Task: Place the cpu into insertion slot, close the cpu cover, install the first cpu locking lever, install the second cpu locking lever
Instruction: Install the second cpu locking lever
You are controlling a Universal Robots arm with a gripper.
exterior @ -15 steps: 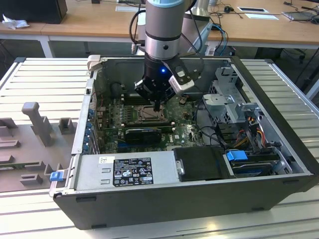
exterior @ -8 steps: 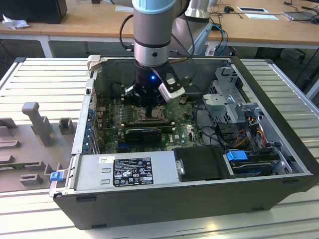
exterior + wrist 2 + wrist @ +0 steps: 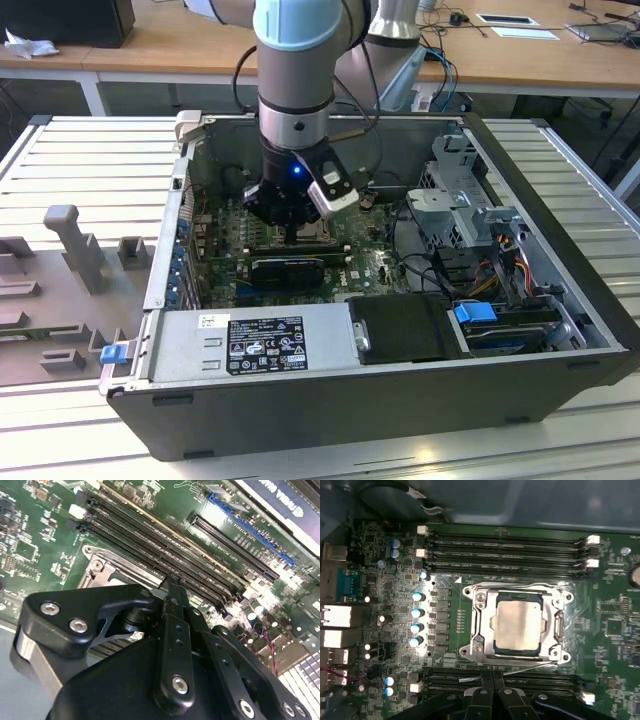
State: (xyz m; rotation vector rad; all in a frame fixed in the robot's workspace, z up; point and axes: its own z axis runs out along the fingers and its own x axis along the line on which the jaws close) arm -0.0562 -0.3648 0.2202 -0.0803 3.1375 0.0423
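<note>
Black fingers (image 3: 492,692) of our gripper (image 3: 492,680) press together, holding nothing, just off the cpu cover's (image 3: 556,625) edge. We see the cover shut over the cpu (image 3: 518,626), hiding the insertion slot.

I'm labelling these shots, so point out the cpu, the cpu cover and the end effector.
cpu (image 3: 519,626): first wrist view, centre of its pale face.
cpu cover (image 3: 487,625): first wrist view, frame's side bar.
end effector (image 3: 493,680): first wrist view, between fingertips.
</note>
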